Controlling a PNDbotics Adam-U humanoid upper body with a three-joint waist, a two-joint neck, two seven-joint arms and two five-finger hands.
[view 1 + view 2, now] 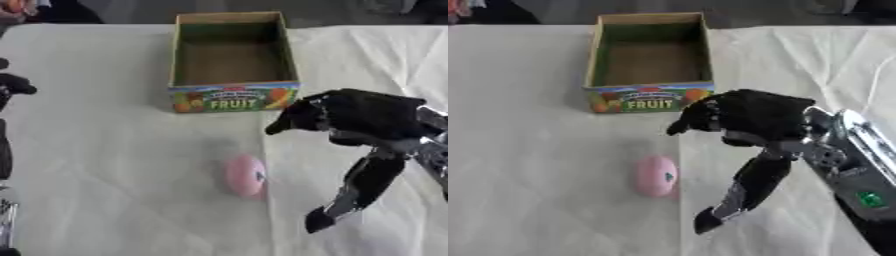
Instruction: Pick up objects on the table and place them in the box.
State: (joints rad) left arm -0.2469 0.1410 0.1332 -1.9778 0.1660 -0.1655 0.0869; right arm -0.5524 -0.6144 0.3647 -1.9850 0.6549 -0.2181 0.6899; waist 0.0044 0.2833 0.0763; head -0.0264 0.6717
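A table covered with a pale cloth is seen from above. An open box with "FRUIT" on its front is set near the far edge, about in the middle. Nothing can be seen inside the box. A pink egg-shaped thing is laid on the cloth in front of the box, well apart from it, with bare cloth all around. The right hand is held above the table on the right side, just beside the pink thing but not touching it. Its fingers are spread apart and nothing is held; one finger is pointed down toward the near edge. The left hand is seen at the left edge; whether it is open or closed cannot be told.
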